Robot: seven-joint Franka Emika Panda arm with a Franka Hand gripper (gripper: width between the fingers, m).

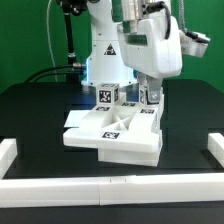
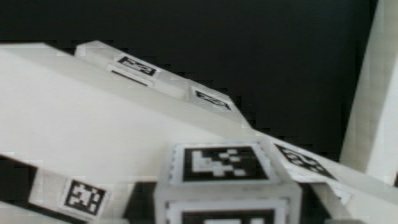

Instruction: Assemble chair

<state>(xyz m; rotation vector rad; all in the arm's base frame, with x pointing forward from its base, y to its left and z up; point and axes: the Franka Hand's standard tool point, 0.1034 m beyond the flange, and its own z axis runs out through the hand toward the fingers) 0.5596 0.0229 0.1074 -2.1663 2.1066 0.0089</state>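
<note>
The chair stands partly joined in the middle of the black table. A flat white seat slab (image 1: 118,138) lies there with tagged blocky parts on it. Two cube-ended legs stand upright at its back: one (image 1: 105,95) on the exterior view's left, one (image 1: 150,98) on the right. My gripper (image 1: 150,90) comes down from above onto the right leg and is shut on it. In the wrist view that leg's tagged cube end (image 2: 228,165) fills the space between my gripper's (image 2: 224,205) dark fingers (image 2: 143,203). The slab (image 2: 98,110) with tags along its edge lies behind it.
Plain white border rails run along the table's front (image 1: 100,190), left (image 1: 8,152) and right (image 1: 213,147). The robot's base (image 1: 105,55) and black cables (image 1: 55,70) stand just behind the chair parts.
</note>
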